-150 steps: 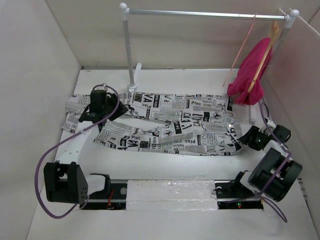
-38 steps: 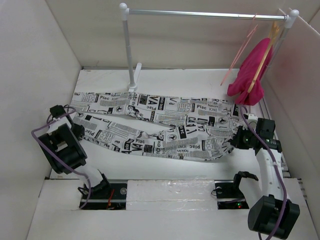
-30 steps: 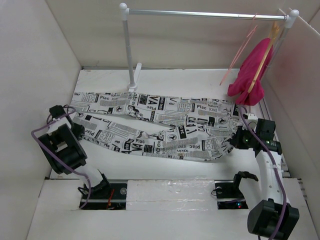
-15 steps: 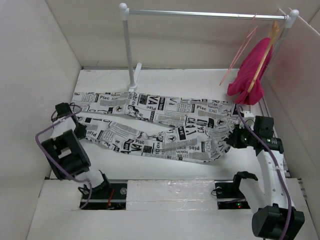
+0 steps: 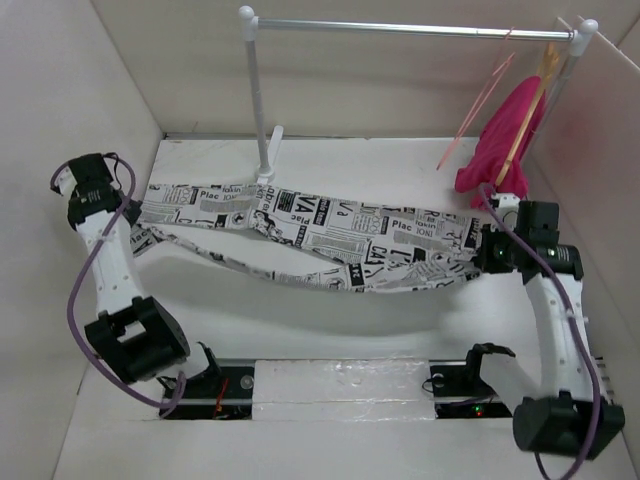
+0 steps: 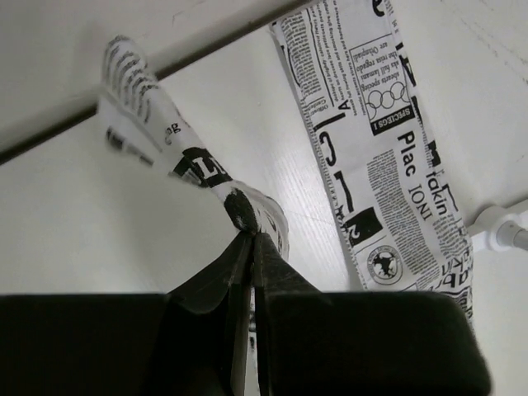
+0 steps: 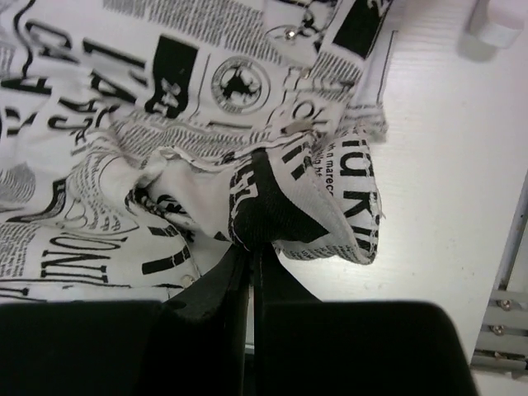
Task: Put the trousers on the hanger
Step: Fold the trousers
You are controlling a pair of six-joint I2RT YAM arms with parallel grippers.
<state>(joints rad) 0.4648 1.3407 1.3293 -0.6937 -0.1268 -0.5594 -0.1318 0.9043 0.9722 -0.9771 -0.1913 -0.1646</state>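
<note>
Two claws lift the near leg of the trousers (image 5: 340,235) between them, while the far leg still lies on the table. The left gripper (image 6: 247,239) has its fingers pressed together on a small pinch of cloth at a leg end, and the right gripper (image 7: 252,238) is clamped on a bunched fold at the waist end. The cloth runs from one claw to the other in a shallow sag above the table (image 5: 350,320). In the left wrist view a second printed strip passes to the right of that claw, outside its pinch. The hanger (image 5: 480,100) hangs on the rail (image 5: 410,28), above and beyond the right claw and far across from the left one. Just beside it on the same rail is the magenta garment (image 5: 500,140) on its wooden hanger (image 5: 530,95). The step in hand looks like folding the near leg over onto the far leg. To do it well, both pinches should be firm and the two ends raised together, so the middle does not drag. The free leg probably needs watching, since it may shift or crease. The hanger's wire is thin and likely swings at a touch, so the cloth should later come in slowly, clear of the magenta garment.
</note>
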